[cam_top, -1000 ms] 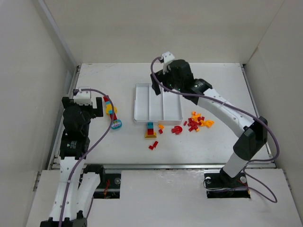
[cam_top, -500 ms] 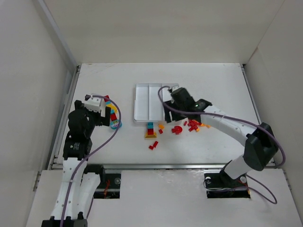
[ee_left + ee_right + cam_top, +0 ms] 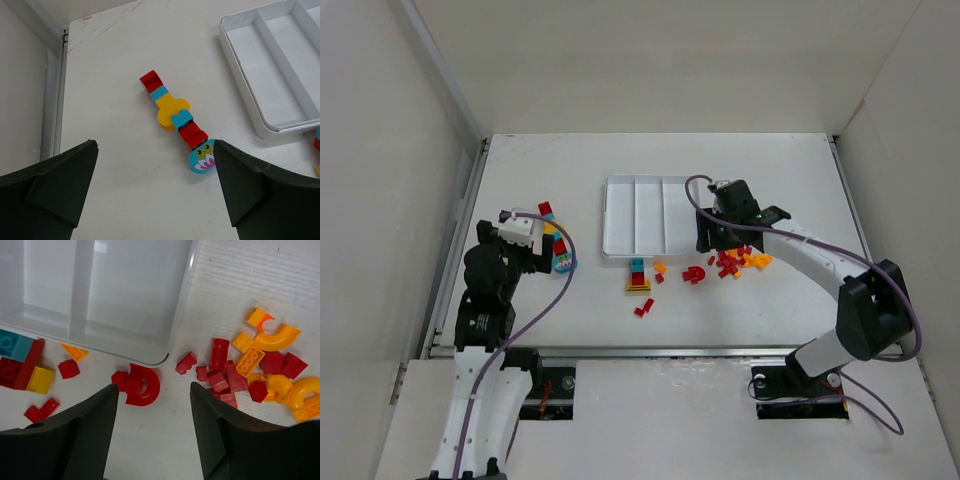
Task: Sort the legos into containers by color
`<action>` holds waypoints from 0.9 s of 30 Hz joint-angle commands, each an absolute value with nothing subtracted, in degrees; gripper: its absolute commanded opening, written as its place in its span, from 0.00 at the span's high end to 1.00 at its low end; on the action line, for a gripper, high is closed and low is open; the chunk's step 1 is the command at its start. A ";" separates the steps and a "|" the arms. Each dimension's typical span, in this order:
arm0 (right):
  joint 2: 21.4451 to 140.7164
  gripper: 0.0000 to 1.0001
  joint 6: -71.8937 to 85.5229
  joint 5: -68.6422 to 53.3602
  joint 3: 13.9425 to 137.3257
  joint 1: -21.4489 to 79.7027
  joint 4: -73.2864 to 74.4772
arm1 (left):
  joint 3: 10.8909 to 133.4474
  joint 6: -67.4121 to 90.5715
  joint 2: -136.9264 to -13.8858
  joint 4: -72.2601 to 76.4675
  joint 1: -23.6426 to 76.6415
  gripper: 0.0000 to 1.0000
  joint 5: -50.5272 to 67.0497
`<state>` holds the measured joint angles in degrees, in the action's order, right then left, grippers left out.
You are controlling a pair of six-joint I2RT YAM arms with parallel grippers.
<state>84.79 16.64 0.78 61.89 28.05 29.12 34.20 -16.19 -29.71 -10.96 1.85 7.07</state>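
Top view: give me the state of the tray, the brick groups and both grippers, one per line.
tray: all three compartments empty.
brick chain: joined, flat on the table, left of the tray.
stacked clump: assembled, in front of the tray.
red arch: loose, outside the tray.
red and orange pile: loose, mixed, right of the tray.
left gripper: wide open, empty, above the brick chain.
right gripper: jaws apart, empty, over the red arch.

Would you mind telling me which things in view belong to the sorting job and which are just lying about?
Belongs to the job: the white tray, its three compartments empty; the brick chain on the left; the multicolour clump before the tray; the red arch; the red and orange pile; the loose red bits.
Not part of it: the table; the arms' purple cables.
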 commanded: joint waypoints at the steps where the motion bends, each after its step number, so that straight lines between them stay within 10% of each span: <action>1: 87.01 0.34 16.69 -1.49 61.08 27.51 27.60 | 32.61 -16.61 -28.04 -8.35 1.93 0.00 7.03; 27: 97.12 0.39 20.74 -0.54 56.34 34.36 23.64 | 32.08 -17.67 -26.98 -7.82 1.41 0.00 7.73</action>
